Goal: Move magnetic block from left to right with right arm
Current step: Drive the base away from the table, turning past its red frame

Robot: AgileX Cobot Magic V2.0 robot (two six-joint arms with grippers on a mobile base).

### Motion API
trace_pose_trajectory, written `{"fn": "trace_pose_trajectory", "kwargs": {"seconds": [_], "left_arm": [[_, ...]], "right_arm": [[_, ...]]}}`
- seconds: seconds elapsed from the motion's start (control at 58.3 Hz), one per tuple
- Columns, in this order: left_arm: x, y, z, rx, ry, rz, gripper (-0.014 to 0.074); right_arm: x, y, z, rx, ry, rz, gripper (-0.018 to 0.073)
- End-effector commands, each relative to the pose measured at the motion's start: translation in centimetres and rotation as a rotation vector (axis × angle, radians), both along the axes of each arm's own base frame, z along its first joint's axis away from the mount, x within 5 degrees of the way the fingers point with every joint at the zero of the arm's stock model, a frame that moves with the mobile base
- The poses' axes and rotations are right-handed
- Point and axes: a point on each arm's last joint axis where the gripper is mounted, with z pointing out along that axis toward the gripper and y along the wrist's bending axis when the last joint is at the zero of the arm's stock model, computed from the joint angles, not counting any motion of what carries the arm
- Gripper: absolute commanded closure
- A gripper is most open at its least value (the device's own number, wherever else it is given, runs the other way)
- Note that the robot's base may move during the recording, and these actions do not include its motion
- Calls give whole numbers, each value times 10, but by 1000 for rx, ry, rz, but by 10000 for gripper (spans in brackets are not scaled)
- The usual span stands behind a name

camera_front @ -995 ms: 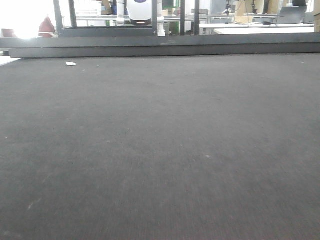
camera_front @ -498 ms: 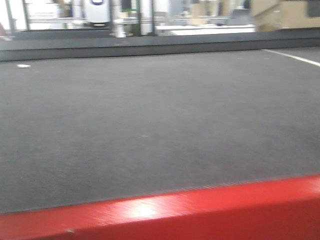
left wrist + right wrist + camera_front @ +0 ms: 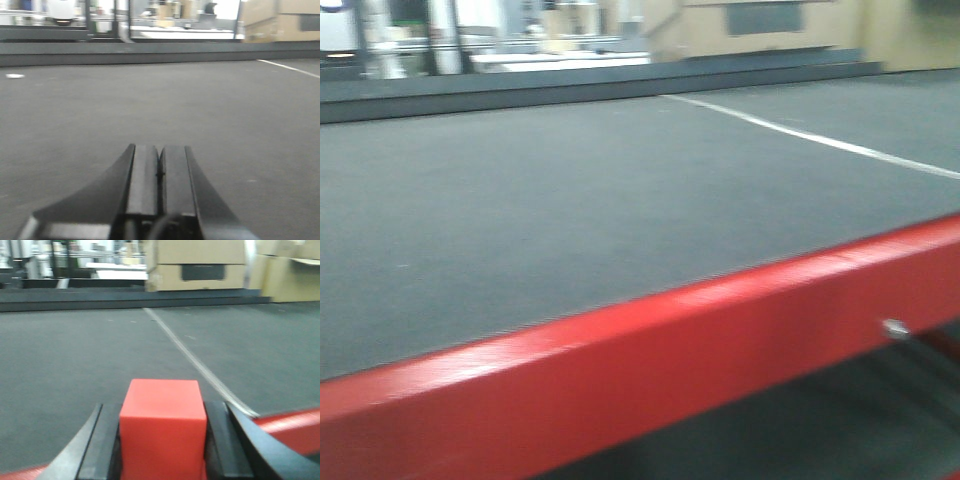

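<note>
**Right end effector (image 3: 162, 432) clamped on magnetic block (image 3: 162, 412)**

Jaws press both sides of the red cube, just left of the white line's (image 3: 190, 357) near end. Left end effector (image 3: 160, 165) pinched together, empty, well left of that line.

A table topped with a dark grey, felt-like mat (image 3: 570, 200) is seen, bounded along its near edge by a glossy red rim (image 3: 620, 370) in which a small metal bolt (image 3: 894, 328) is set toward the right end. A thin white line (image 3: 820, 140) is laid across the mat from the far edge toward the right edge. A small white scrap (image 3: 15, 76) is left near the far left corner, just before the raised dark ledge (image 3: 570, 85).
</note>
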Motion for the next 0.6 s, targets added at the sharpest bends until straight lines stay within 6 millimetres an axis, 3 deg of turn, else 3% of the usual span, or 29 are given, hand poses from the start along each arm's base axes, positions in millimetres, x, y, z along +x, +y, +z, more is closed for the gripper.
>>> {"fn": "trace_pose_trajectory", "kwargs": {"seconds": [0.0,0.583], "left_arm": [[-1,0,4,-5,-81,4,713],[-1,0,4,-5,-81,4,713]], "right_arm": [[-1,-1,16,7,-104,-11,306],[-1,-1,16,7,-104,-11,306]]}}
